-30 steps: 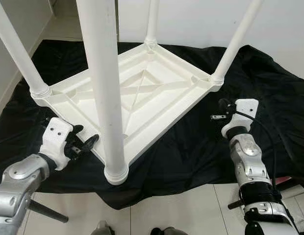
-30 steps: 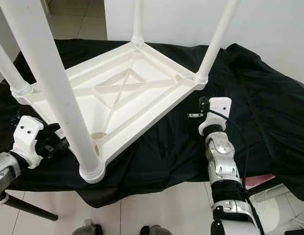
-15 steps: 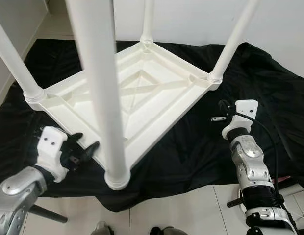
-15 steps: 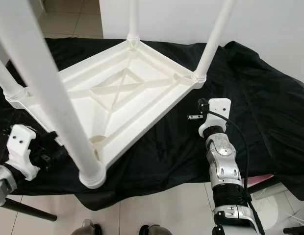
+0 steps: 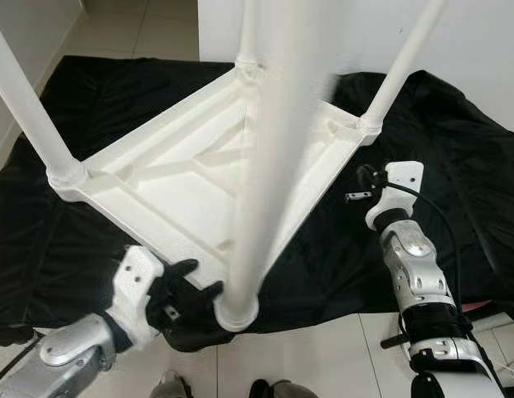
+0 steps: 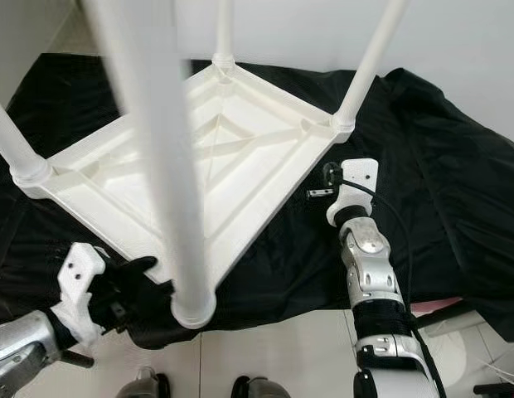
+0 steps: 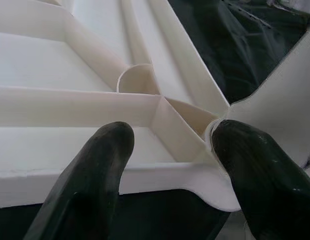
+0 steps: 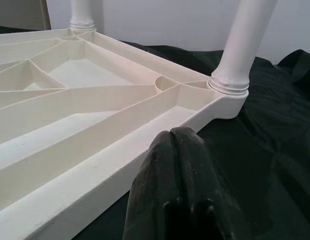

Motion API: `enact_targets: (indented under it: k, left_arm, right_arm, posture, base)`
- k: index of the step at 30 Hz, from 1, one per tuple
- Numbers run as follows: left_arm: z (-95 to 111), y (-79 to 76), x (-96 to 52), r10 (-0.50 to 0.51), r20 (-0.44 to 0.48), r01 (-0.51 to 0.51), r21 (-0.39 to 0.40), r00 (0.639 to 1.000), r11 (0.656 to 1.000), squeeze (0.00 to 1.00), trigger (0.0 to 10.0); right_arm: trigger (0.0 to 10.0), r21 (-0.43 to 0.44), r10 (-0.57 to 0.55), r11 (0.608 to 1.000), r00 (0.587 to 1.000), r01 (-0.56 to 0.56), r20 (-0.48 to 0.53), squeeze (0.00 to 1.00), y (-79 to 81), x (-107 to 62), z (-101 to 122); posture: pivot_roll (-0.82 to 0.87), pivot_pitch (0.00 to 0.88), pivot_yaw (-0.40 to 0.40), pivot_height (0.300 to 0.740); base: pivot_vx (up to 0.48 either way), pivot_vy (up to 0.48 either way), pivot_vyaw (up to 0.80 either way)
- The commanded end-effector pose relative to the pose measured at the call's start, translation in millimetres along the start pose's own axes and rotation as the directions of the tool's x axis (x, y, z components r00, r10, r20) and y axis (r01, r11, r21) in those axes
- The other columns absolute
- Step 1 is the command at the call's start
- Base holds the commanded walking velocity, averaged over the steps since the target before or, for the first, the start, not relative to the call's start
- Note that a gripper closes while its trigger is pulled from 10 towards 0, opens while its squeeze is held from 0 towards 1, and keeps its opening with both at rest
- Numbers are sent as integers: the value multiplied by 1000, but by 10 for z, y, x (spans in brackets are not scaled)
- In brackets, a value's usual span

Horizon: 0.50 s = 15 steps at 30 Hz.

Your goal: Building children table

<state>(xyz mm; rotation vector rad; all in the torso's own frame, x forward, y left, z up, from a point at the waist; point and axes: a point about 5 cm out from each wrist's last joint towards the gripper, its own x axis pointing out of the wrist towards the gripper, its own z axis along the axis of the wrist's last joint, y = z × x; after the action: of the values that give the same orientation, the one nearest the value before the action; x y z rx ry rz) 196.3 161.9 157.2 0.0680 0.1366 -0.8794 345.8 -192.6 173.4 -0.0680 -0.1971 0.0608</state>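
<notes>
With its two black fingers spread, our left tool (image 5: 189, 286) straddles the near corner rim of the white children's table (image 5: 191, 178), one finger inside the frame, one against the nearest leg (image 6: 170, 207). Our right tool (image 5: 362, 184), fingers pressed together, holds nothing beside the table's right edge. The table lies upside down on black cloth (image 5: 456, 174).

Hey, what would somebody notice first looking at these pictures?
A white plastic children's table lies upside down on a black cloth, its legs pointing up. The left gripper sits open at the nearest corner by the near leg. The right gripper hovers shut beside the table's right edge.
</notes>
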Motion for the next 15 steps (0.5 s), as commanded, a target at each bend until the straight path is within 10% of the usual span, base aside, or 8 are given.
enact_targets:
  k: [1,15]
  left_arm:
    - [-2,196,-137,32,-45,-30,56,998,998,0,10000]
    - [123,719,-229,108,-89,-92,164,990,982,0,10000]
  right_arm:
    - [10000,7,-17,1000,1000,18,-26,0,-27,-17,-76]
    - [10000,33,-27,999,1000,28,-12,0,5,53,-74]
  posture:
    - [134,171,-110,740]
    - [159,143,-85,740]
  base:
    - [0,0,0]
    - [0,0,0]
